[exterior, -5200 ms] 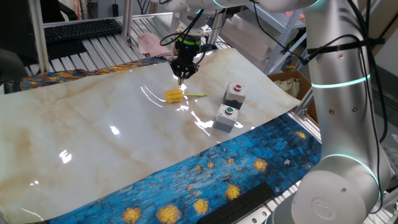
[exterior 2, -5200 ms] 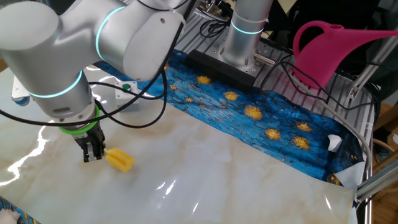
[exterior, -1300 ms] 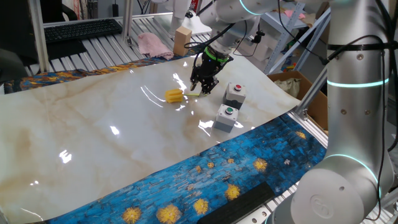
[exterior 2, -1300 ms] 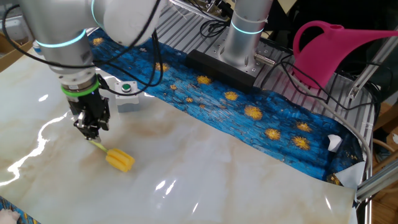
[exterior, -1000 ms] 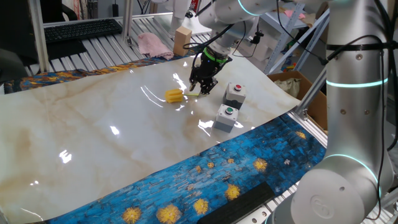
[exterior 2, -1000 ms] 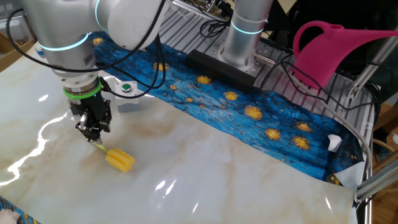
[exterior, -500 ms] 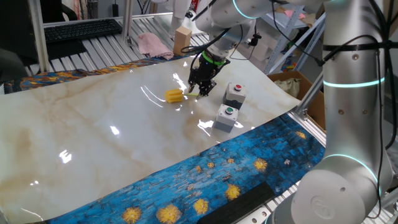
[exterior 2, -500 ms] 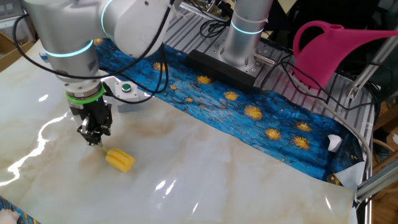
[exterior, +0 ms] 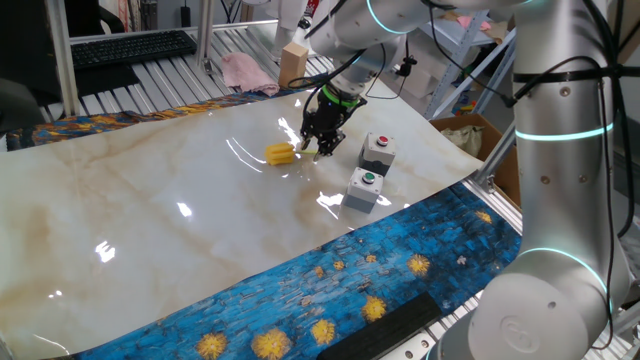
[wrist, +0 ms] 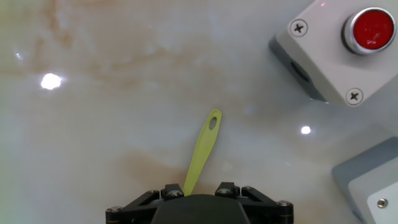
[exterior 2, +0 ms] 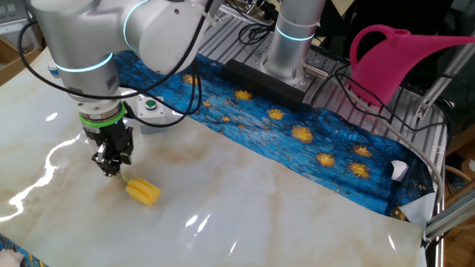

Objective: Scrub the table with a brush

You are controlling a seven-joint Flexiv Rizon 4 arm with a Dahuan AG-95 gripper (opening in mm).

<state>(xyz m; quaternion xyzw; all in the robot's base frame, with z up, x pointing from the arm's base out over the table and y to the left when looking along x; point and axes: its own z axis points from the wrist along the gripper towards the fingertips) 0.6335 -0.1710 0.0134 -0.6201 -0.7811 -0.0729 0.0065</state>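
The gripper is hanging directly over the brush handle lying flat on the tabletop, its fingers open around it, though contact is unclear.

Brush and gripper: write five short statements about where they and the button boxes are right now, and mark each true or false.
1. The brush lies on the table. True.
2. The gripper is over the brush's yellow head. False: it is down at the thin handle, and the head lies off to one side of it.
3. The handle's free end has a small hole. True, as the hand view shows.
4. The button box with the red button lies on the blue cloth. False: it stands on the table, beside the box with the green button.
5. A pink watering can stands on the table next to the brush. False: it is beyond the blue cloth, off the table.
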